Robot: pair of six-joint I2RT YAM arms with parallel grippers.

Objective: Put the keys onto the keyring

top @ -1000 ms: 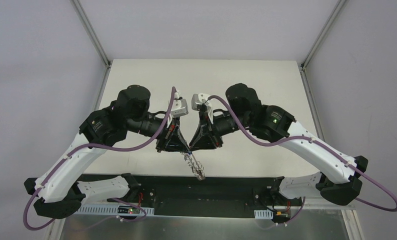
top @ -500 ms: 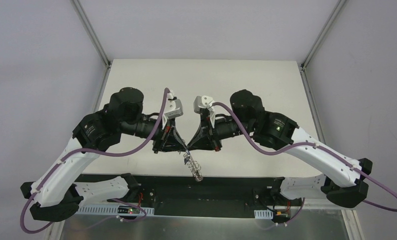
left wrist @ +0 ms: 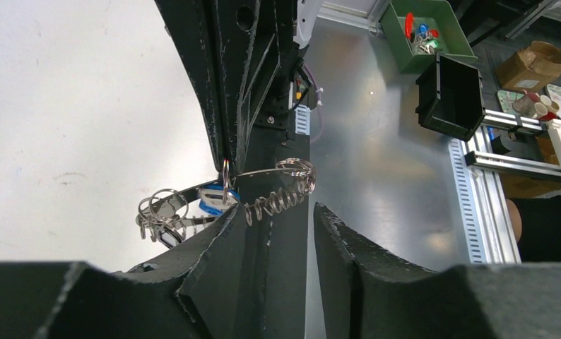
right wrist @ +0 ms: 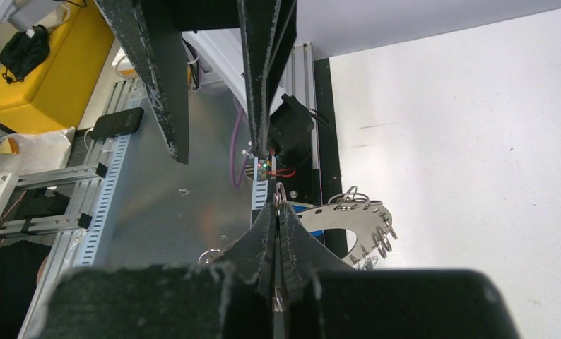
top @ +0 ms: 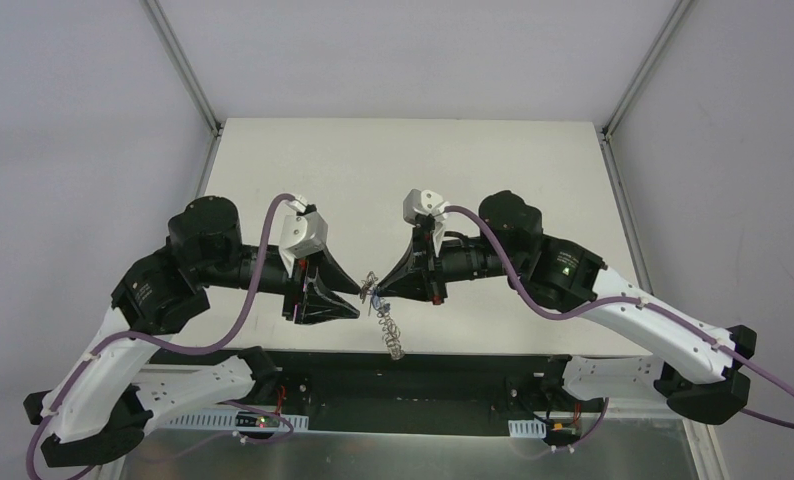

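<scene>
My right gripper (top: 375, 287) is shut on a small wire loop of the keyring (top: 388, 325), which hangs from it as a floppy silvery chain of loops above the table's near edge. In the right wrist view the gripper (right wrist: 278, 201) pinches the loop, and the ring's flat silvery band (right wrist: 355, 217) curves off to the right. My left gripper (top: 356, 300) is open and empty just left of the ring. In the left wrist view its jaws (left wrist: 278, 212) stand apart below the keyring (left wrist: 278, 200). A blue-capped key (left wrist: 213, 197) hangs on the ring.
The white table (top: 423, 170) lies behind the grippers, and a black base rail (top: 403, 375) runs along its near edge. In the left wrist view, off the table, stand a green bin (left wrist: 398, 53) holding keys and a black bin (left wrist: 451, 95).
My left gripper has let go of the keyring, opened and drawn back to the left. The right gripper has closed on the keyring and shifted slightly; the ring now hangs from it alone.
</scene>
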